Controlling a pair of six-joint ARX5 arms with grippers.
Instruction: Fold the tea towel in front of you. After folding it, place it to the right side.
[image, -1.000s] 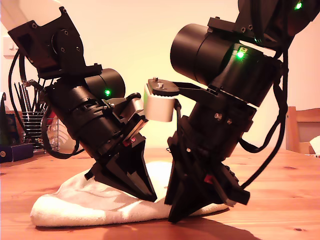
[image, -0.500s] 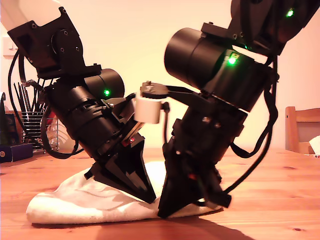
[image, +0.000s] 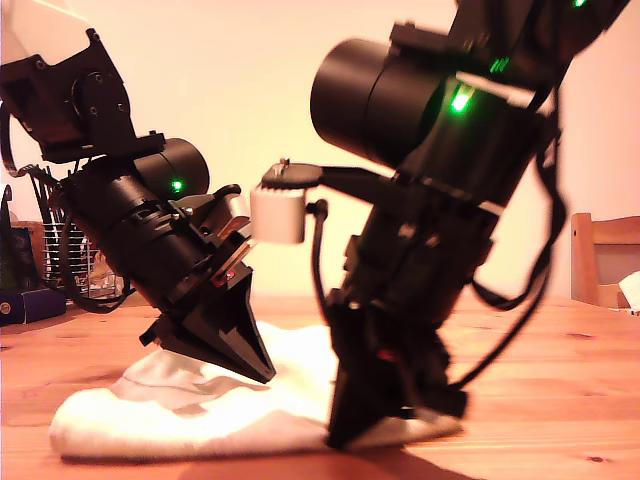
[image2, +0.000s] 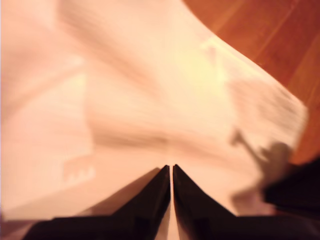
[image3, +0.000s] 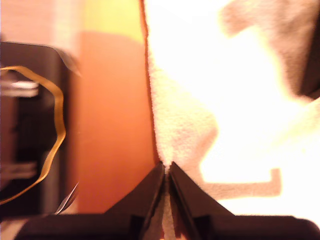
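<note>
lying on the brown wooden table (image: 560, 400), low in the middle of the exterior view: the soft cream terry tea towel (image: 150, 420). lumpy and bunched, with a thick rounded end toward the exterior view's left and a thinner end toward the exterior view's right.

over the top of the cloth, where it lifts into a small hill: my first gripper (image: 262, 372), black and pointed. jaws pressed almost together in the first wrist view, with just a thin pale strip of cloth between them. doesn't look like a hold on the towel, though blurry.

nipping the towel's edge right beside the bare wood: my second gripper (image: 345, 435). jaws closed tight in the second wrist view, with fluffy cloth caught between the tips.

looks like the middle of the folding step. cloth held in one place and partly doubled up, but not neat or flat yet. hard to tell how many layers there are.

left to do, most likely: finish the fold, smooth it down, then move the folded towel off to the side and let go.
</note>
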